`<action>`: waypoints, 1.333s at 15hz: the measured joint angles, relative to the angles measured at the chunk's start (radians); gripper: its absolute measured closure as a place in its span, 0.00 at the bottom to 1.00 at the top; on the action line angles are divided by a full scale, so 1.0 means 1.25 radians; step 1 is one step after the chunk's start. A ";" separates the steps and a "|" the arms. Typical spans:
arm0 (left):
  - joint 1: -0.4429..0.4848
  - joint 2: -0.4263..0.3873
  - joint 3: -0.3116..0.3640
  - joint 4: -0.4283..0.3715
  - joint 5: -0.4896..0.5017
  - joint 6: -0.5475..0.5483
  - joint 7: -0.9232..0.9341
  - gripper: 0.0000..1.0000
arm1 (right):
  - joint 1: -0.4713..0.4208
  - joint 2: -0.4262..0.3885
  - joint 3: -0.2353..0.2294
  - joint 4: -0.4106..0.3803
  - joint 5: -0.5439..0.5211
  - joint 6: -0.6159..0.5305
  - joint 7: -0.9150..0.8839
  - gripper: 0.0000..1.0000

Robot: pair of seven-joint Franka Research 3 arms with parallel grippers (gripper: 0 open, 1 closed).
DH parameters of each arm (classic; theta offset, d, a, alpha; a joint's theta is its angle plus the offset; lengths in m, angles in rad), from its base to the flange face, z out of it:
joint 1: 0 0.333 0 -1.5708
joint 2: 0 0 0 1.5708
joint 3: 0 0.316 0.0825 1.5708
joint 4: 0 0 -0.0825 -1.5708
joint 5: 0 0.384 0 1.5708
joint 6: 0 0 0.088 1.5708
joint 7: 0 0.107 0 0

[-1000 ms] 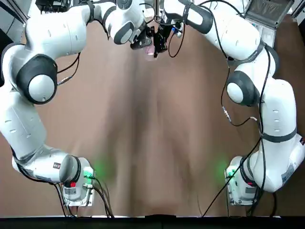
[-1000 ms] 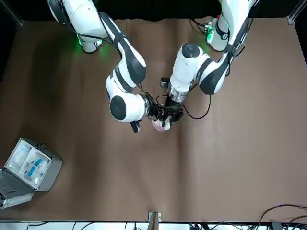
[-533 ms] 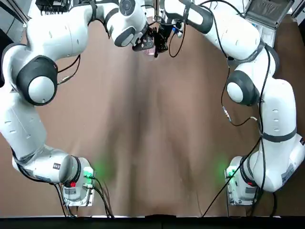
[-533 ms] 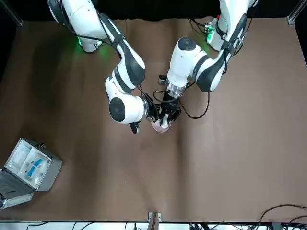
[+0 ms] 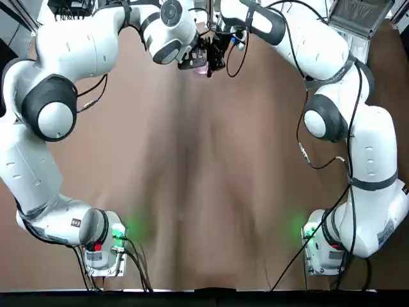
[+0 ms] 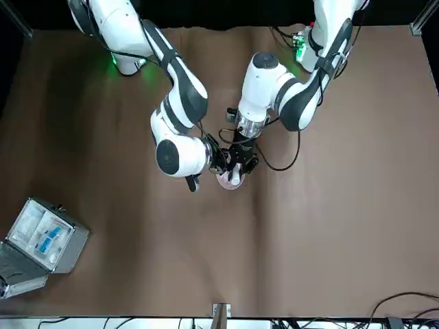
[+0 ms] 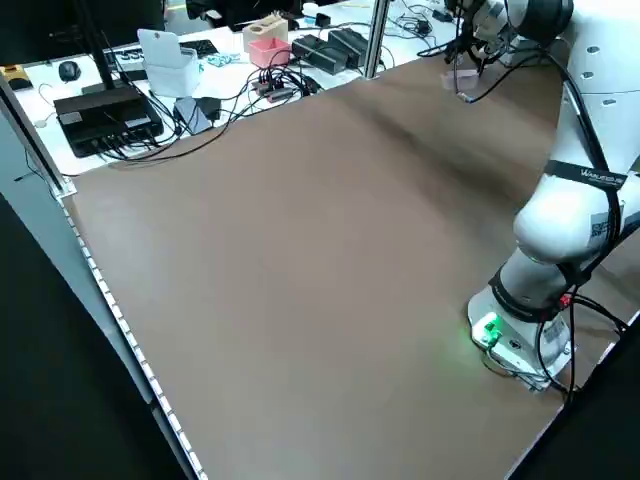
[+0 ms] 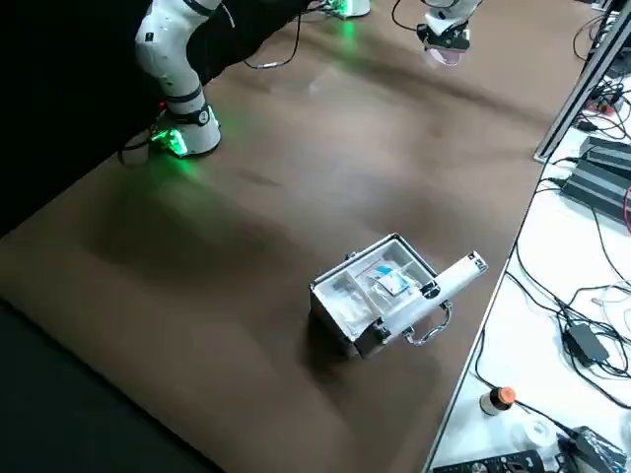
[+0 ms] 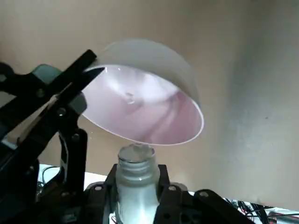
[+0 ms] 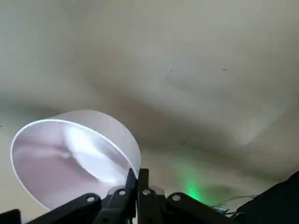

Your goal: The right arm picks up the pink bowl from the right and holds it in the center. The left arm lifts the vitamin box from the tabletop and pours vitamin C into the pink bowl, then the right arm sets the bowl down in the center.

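The pink bowl point(image 9: 142, 105) looks like smooth, thin plastic with a soft sheen; highlights slide across its whitish-pink inside, while the outer wall reads more satin than glossy. Just beside its rim, between the left gripper point(image 9: 135, 186)'s fingers, the vitamin bottle point(image 9: 135, 179) appears as translucent, frosted plastic with a ribbed neck. Both grippers are matt black, hard-looking plastic or metal (which, cannot be told); the right gripper point(image 10: 138, 184) pinches the bowl's rim. Beneath them the tabletop point(image 6: 329, 226) is a matt brown, cloth-like covering with faint darker streaks. The arm shells are glossy white plastic. Well away from both grippers, the hinged case point(image 8: 380, 296) shows brushed grey metal.
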 joint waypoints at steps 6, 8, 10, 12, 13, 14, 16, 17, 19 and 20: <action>0.002 0.000 0.001 -0.007 0.030 0.009 0.000 0.64 | 0.000 0.001 0.000 0.000 0.000 0.000 -0.001 0.98; 0.002 -0.001 0.001 -0.010 0.071 0.012 -0.019 0.64 | 0.000 0.001 0.000 0.000 0.000 -0.001 -0.001 0.98; 0.003 -0.005 0.001 -0.022 0.105 0.025 -0.048 0.64 | 0.000 0.001 0.000 0.000 0.000 -0.001 -0.001 0.98; 0.004 -0.009 0.002 -0.037 0.135 0.043 -0.077 0.64 | 0.000 0.001 0.000 0.000 0.000 -0.001 -0.001 0.98; 0.004 -0.011 0.002 -0.042 0.143 0.046 -0.089 0.64 | 0.000 0.001 0.000 0.000 0.000 -0.001 -0.001 0.98; 0.004 -0.012 0.002 -0.044 0.149 0.048 -0.095 0.64 | 0.000 0.001 0.000 0.000 0.000 -0.001 -0.002 0.98; 0.005 -0.013 0.002 -0.046 0.176 0.049 -0.111 0.64 | 0.000 0.001 0.001 0.001 0.000 -0.001 -0.002 0.98; 0.007 -0.013 0.002 -0.046 0.196 0.050 -0.130 0.64 | 0.000 0.001 0.001 0.002 0.000 -0.001 -0.002 0.98; 0.012 -0.013 0.002 -0.047 0.243 0.051 -0.171 0.64 | 0.000 0.001 0.002 0.005 0.000 -0.001 -0.003 0.98; 0.015 -0.013 0.002 -0.048 0.261 0.051 -0.186 0.64 | 0.000 0.001 0.002 0.005 0.000 -0.001 -0.003 0.98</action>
